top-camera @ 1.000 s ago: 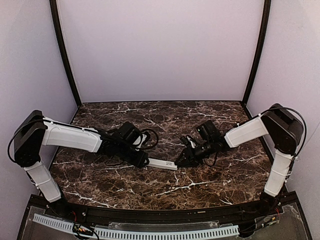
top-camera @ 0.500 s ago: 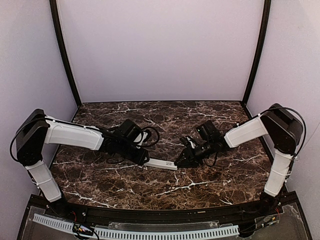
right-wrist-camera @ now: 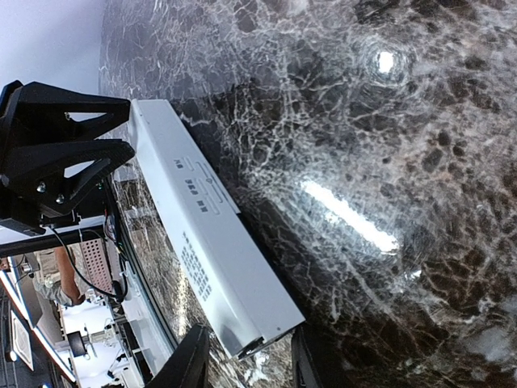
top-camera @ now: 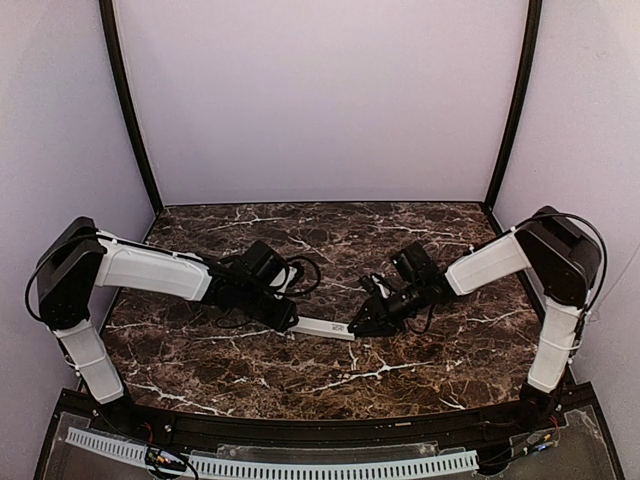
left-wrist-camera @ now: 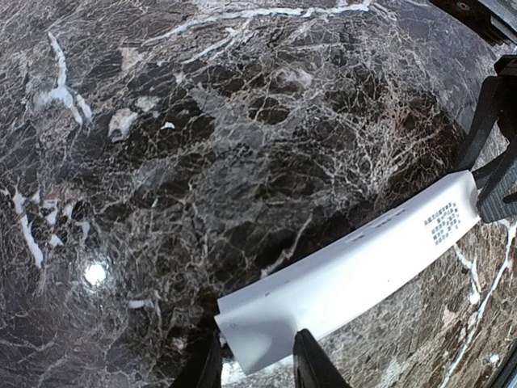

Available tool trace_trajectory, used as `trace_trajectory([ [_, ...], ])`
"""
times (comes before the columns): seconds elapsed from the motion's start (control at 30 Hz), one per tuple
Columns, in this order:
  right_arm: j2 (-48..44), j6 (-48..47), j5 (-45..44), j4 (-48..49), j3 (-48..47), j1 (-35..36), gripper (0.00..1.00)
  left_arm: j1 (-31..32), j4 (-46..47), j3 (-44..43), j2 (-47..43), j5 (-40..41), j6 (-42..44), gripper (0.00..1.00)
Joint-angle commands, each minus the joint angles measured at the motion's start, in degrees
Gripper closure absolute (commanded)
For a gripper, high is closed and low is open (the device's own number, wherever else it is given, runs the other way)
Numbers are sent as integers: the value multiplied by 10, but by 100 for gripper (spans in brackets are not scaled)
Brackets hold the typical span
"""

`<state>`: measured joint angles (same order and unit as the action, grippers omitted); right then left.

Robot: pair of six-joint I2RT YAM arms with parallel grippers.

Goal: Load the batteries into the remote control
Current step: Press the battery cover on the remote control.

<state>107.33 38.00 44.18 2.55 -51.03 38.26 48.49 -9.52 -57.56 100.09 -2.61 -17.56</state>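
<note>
The remote control [top-camera: 325, 327] is a slim white bar between my two grippers, just above the marble, its printed side up. My left gripper [top-camera: 290, 322] holds its left end. In the left wrist view the remote control [left-wrist-camera: 355, 275] runs up to the right, and the left gripper [left-wrist-camera: 254, 364] has a finger against each side of its near end. My right gripper [top-camera: 358, 325] holds the other end. In the right wrist view the remote control [right-wrist-camera: 210, 242] sits between the left gripper and the right gripper's fingers. The batteries are out of view.
The dark marble table [top-camera: 400, 380] spreads around both arms. Lilac walls close it in at the back and sides, with black posts [top-camera: 128, 110] at the corners. Black cables loop near the left wrist [top-camera: 300, 272].
The left gripper's jaws have narrowed onto the remote's left end, and the left arm has shifted slightly. The right gripper and the remote have barely moved.
</note>
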Motion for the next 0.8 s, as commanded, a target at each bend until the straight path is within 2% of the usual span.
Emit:
trace_trajectory([
  [0.0,12,-6,6,-9,-16,3,66,-2,-4,-16,9,-6,8,70],
  [0.47,18,-12,4,-14,-22,3,68,-2,-6,-16,22,-21,7,78],
  [0.77,22,-13,1,-16,-22,2,69,-1,-21,-19,21,-2,3,73],
])
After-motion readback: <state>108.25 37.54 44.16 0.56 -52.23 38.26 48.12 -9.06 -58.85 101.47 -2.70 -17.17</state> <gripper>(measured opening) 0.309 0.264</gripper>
